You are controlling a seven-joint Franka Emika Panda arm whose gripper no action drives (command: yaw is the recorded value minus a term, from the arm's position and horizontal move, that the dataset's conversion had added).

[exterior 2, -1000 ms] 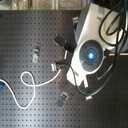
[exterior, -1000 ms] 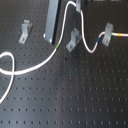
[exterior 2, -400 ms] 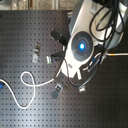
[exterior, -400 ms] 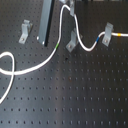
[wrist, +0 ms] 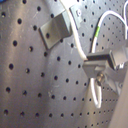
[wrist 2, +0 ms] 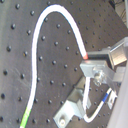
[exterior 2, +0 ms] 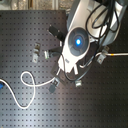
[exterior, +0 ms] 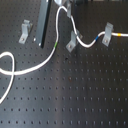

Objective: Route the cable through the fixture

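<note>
— How far is it getting with the cable?

— Part way, I'd say. In the first exterior view the white cord is coming down from the tool, passing the middle bracket and running on to the right-hand bracket, where the yellow band is sitting just past it and the blue one just before it. So those two look threaded, or nearly.

— And the third one?

— The left bracket is standing well apart from the middle bracket, with nothing through it. The loose end is curling in a big loop on the desk, far from the middle bracket on the first exterior view's left.

— Is the tool gripping the cord?

— In the second wrist view the fingers are looking closed around the white cord right where it arches up, just above a bracket. The green mark is lying between the tool and the loop.

— What's left, then?

— My guess is seating the cord in the middle bracket, then carrying the slack toward the left one.
</note>
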